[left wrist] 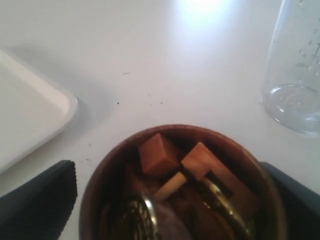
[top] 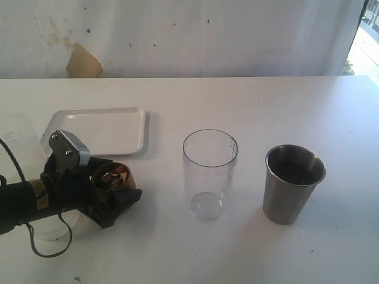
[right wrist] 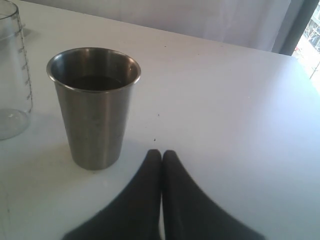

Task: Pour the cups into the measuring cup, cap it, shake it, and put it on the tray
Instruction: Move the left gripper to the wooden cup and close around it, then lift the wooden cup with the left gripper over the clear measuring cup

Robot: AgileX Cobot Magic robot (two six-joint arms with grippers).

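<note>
Wooden cup (top: pixel 112 177) is sitting upright on the table (top: pixel 249 100), near the measuring cup (top: pixel 209 174) and on the opposite side of it from the steel tumbler (top: pixel 292 183); tray (top: pixel 98 130) is lying behind the wooden cup, farther from the measuring cup.

Left gripper (left wrist: pixel 169 172) is straddling the wooden cup, fingers (left wrist: pixel 45 200) spread wide; a sliver of table is showing beside one finger, so judging it is not yet clamping. Right gripper (right wrist: pixel 161 165) is hovering well above the table, to the side of the tumbler, fingers pressed together, holding nothing.

Handling, judged: cup is looking light, rigid and smooth-walled; rounded sides are likely inviting slip, so take hold across the widest part of the belly, below the rim.

Appearance: brown, bowl-like, thick rim; it is carrying loose wooden blocks (left wrist: pixel 159 154) and some brassy metal pieces. Measuring cup is standing clear and apparently empty.
</note>
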